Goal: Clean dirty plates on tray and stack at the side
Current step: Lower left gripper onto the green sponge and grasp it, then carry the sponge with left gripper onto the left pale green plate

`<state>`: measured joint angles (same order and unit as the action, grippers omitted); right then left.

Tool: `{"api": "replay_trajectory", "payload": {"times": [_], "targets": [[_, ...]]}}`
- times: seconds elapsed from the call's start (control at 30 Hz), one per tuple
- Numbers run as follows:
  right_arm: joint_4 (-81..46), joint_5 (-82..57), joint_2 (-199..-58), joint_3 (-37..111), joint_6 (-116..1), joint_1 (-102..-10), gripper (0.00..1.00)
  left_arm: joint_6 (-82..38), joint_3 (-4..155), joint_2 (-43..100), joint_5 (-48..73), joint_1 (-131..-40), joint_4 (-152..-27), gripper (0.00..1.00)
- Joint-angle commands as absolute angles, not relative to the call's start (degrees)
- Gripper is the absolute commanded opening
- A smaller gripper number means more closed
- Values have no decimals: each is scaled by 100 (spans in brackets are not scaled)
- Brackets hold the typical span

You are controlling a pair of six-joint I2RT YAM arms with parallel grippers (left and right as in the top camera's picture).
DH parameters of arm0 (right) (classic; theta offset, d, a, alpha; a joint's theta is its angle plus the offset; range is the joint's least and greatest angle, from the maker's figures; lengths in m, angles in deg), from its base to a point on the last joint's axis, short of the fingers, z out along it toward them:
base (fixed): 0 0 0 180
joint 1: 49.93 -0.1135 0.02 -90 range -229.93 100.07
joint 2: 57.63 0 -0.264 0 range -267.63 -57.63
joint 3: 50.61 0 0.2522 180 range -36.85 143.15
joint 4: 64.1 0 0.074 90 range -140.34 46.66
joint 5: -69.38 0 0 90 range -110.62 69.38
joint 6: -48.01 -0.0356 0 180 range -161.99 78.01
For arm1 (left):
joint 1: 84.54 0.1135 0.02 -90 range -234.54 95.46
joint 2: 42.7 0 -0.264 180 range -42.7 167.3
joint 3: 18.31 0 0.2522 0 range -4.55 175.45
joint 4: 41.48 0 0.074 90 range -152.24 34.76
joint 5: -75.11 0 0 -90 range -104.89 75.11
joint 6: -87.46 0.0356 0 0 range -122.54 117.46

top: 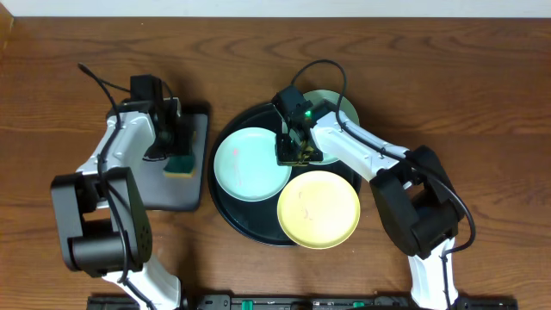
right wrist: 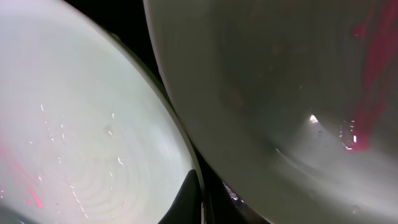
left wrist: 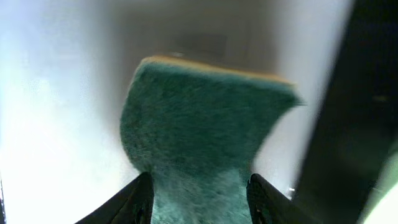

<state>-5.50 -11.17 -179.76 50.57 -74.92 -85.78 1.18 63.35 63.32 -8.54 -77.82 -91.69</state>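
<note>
1. Left hand (top: 176,145): left of centre in the overhead view, above the rectangular tray (top: 164,196). It is part open around a green scouring sponge (left wrist: 205,124), whose end narrows between the fingers.
2. Round black tray (top: 220,202): centre of frame, just right of the rectangular tray. It carries all three plates.
3. Left mint-green plate (top: 250,164): left half of the round tray. The wrist view shows faint red streaks on it.
4. Right hand (top: 295,148): low over the gap between the two mint-green plates. Only one dark fingertip shows in the wrist view, but the hand is closed, with at most something as thin as a rim in its grip.
5. Yellow plate (top: 318,208): lower right of the round tray, and it appears to overlap the rim. It has faint pink marks.
6. Rear mint-green plate (top: 337,105): upper right of the tray, partly under the right arm. It bears a red smear (right wrist: 367,68).
7. Bench (top: 491,95): bare wood right of the tray, with no plate stacked there yet.

Step in hand, as judged: securing one dirty plate for wiping. The task looks barely begun.

Handling notes:
- Take one rim only. The neighbouring plate lies very close and could be dragged along.
- Steady the plate before the sponge arrives.
- Wipe through the red smear with the green face flat.
- Lift the plate clear of the tray rim before moving it aside.
</note>
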Motion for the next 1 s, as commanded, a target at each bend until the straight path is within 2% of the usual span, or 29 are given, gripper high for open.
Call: {"api": "replay_trajectory", "payload": {"times": [0.0, 0.3, 0.53, 0.67, 0.73, 0.8, 0.97], "targets": [[-583, -1268, -18026, 5131, -7409, -8594, 1, -188, 6278, 6481, -1106, -7789, -9201, 50], [-587, -1277, -18026, 5131, -7409, -8594, 2, -225, 6128, 6489, -1023, -8115, -9210, 49], [-579, -1312, -18026, 5131, -7411, -8594, 3, -400, 5636, 6489, -1241, -8198, -8657, 48], [-579, -1309, -18026, 5131, -7411, -8598, 3, -417, 5461, 6489, -1313, -8200, -8404, 38], [-581, -1312, -18026, 5131, -7411, -8598, 3, -417, 5459, 6489, -1322, -8200, -8355, 20], [-583, -1309, -18026, 5131, -7411, -8598, 3, -419, 5459, 6489, -1322, -8200, -8307, 9], [-585, -1309, -18026, 5131, -7411, -8598, 2, -426, 5664, 6478, -1322, -8198, -8469, 7]]}}
